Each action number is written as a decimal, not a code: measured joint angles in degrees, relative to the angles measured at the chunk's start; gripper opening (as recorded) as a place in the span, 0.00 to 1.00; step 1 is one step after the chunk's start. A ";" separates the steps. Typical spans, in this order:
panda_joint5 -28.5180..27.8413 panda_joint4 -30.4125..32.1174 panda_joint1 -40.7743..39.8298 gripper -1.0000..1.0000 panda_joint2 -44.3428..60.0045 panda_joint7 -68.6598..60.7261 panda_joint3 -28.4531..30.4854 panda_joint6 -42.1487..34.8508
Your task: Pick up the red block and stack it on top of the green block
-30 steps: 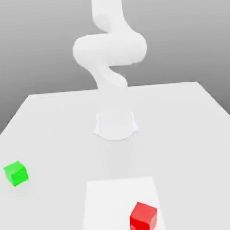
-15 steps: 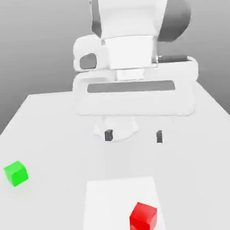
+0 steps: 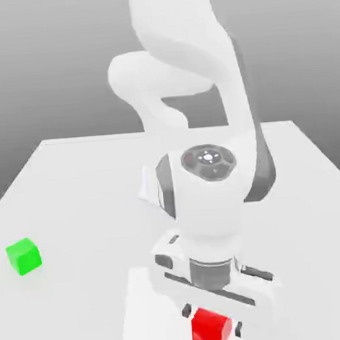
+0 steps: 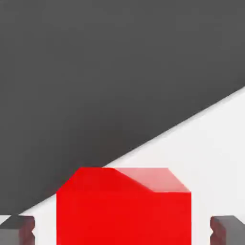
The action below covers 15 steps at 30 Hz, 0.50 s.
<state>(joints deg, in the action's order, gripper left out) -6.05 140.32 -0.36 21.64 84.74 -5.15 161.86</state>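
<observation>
Gripper down over red block, jaws straddling it with gaps each side. Green block well apart, exterior view's left, nothing between on the table.

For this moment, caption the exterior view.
Arm bent low, gripper straddling the red block; green block apart at the exterior view's left.

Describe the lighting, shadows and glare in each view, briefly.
Exterior view: flat, even light; the white arm nearly blends into the table, with only a faint shadow beside the green block. Hand view: the red block shows a paler glossy sheen on one face, against a dark backdrop; the fingertips look dark grey.
</observation>
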 joint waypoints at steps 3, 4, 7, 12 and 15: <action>-0.23 -0.13 0.16 0.00 0.81 0.20 0.20 0.73; -0.07 -0.02 0.04 0.00 0.18 0.08 0.05 0.19; 1.37 0.78 -0.70 0.00 -4.78 -0.98 -0.99 -3.97; 2.85 3.61 -6.48 0.00 -11.88 -6.29 2.80 -8.17; 3.11 5.86 -11.59 0.00 -14.62 -10.57 7.22 -8.60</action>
<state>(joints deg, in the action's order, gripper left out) -2.94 146.18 -11.95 7.02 74.17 2.07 153.26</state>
